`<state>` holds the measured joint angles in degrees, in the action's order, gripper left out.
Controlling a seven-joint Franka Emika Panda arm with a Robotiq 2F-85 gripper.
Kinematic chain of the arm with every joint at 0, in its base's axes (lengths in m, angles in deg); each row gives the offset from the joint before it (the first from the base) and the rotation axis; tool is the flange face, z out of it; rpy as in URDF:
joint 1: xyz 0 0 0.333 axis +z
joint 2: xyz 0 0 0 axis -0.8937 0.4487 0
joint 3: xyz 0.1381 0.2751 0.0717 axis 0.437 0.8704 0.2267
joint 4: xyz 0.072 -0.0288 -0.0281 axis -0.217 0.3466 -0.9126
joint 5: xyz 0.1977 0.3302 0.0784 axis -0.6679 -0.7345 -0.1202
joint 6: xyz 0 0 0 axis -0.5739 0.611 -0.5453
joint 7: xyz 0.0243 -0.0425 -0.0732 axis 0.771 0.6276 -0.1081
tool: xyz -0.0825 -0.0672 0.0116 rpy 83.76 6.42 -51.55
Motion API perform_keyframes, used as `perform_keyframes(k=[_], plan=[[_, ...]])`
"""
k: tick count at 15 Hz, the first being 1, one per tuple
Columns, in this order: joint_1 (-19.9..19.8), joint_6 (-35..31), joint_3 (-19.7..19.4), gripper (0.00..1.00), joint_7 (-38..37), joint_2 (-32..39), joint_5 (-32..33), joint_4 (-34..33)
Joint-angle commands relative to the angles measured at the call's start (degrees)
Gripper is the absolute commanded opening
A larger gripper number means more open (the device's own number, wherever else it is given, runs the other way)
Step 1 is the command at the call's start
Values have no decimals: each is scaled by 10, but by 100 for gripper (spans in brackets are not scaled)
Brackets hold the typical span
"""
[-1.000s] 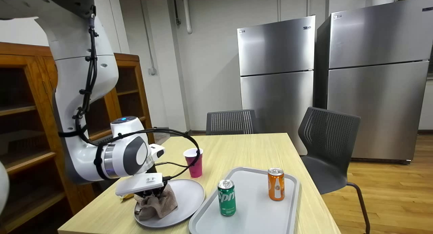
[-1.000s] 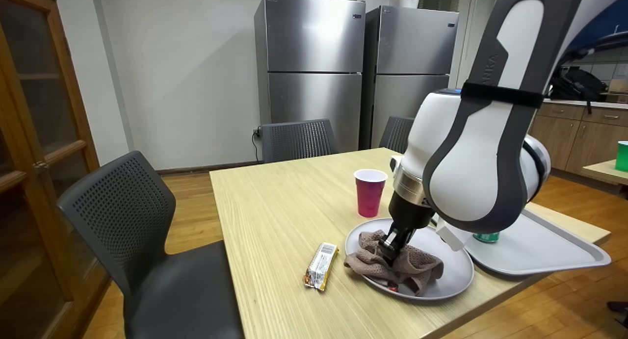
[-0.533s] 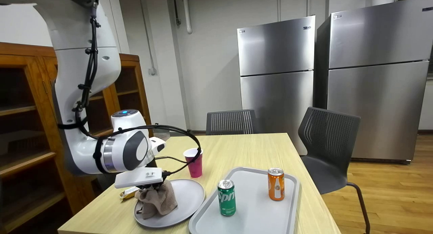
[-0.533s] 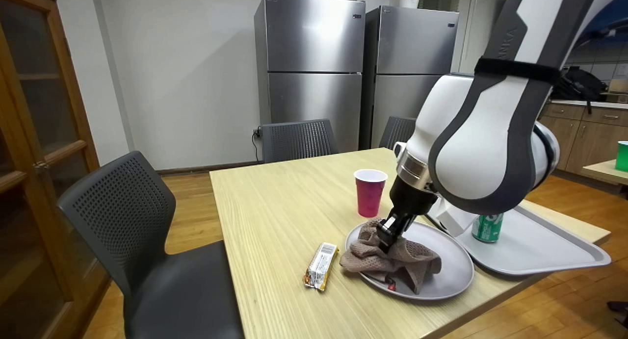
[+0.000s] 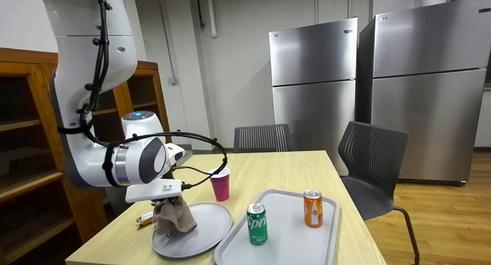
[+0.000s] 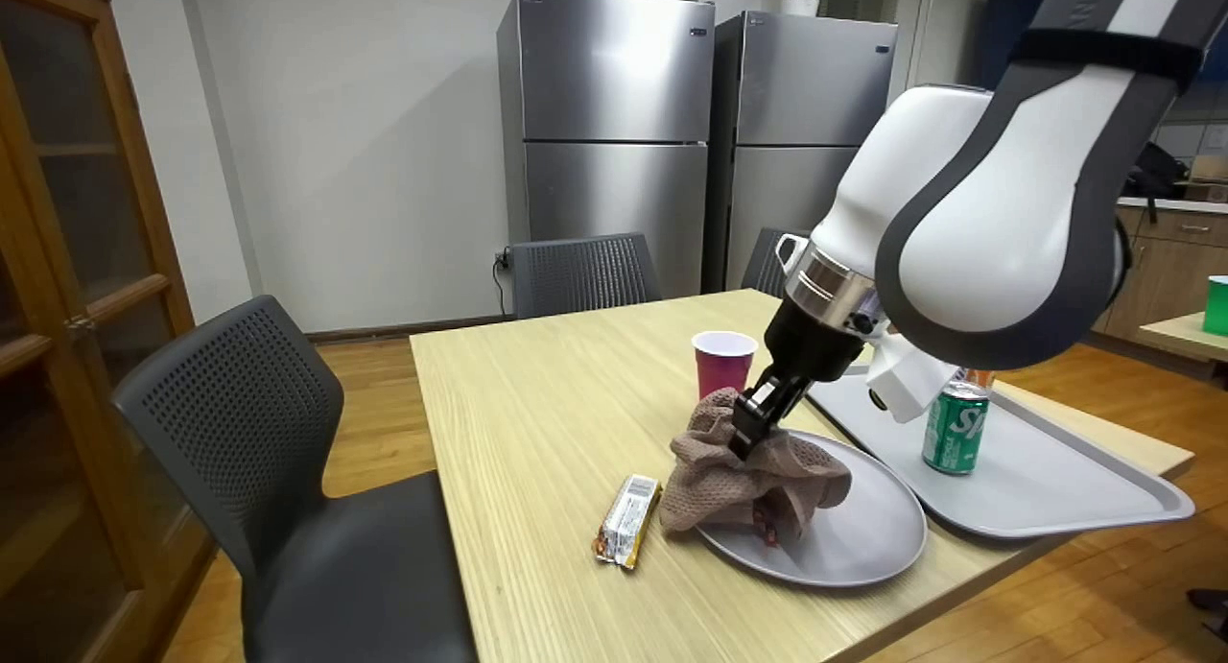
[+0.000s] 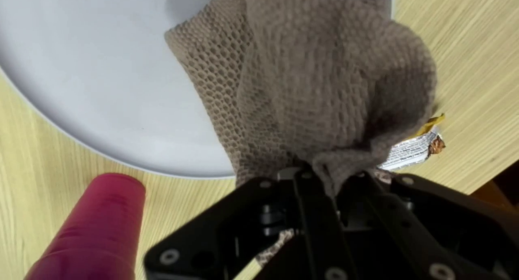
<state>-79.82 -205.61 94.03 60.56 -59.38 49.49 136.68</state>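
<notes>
1. The pincer (image 6: 741,442) had risen, clamped narrowly on the brown cloth (image 6: 734,483);
2. the cloth hung below it, higher over the plate (image 6: 871,524) than before;
3. to its right in an exterior view, the green can (image 6: 956,428) showed more.

Looks like a break room or shared office kitchen (more workplace than home). Shows, in an exterior view, a stainless-steel top-freezer refrigerator (image 6: 614,140) at twelve o'clock, a matching refrigerator (image 6: 814,97) between one and two, wood-fronted base cabinets (image 6: 1175,270) at three, a perforated-back office chair (image 6: 269,452) at eight and a glass-doored wooden cabinet (image 6: 120,296) at nine. Shows too, in an exterior view, an exposed pipe (image 5: 212,13) between eleven and twelve.
</notes>
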Motion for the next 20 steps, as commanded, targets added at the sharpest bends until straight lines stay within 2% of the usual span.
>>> perform_keyframes(k=[1, 9, 14, 20], plan=[[-98, -4, 95, 3, -18, -30, 33, 25], [-274, -8, 271, 3, -25, -29, 62, 29], [-311, -20, 307, 3, -51, -64, 29, 30], [-303, -9, 307, 3, -110, -115, -17, 30]])
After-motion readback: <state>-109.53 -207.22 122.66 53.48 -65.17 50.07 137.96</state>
